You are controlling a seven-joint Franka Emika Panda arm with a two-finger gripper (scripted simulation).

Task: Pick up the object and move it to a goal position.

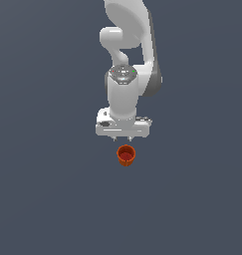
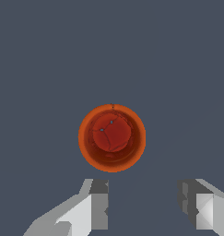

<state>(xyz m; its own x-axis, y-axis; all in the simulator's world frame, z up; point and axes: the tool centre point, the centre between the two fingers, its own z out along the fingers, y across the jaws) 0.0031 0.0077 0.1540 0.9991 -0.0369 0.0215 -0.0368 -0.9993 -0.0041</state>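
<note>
Right now the orange-red cup point(image 1: 126, 155) stands upright on the dark grey tabletop point(image 1: 43, 199), its mouth facing up, just in front of the white arm point(image 1: 125, 94) in the exterior view. Above it hangs the tool point(image 1: 123, 139), pointing down, apart from the cup and touching nothing. From the wrist view the cup point(image 2: 112, 137) shows as a round rim with a darker red floor inside, and the tool's point(image 2: 143, 203) two fingers point(image 2: 99, 205) stand spread wide, with bare tabletop between them and the cup outside that gap.
</note>
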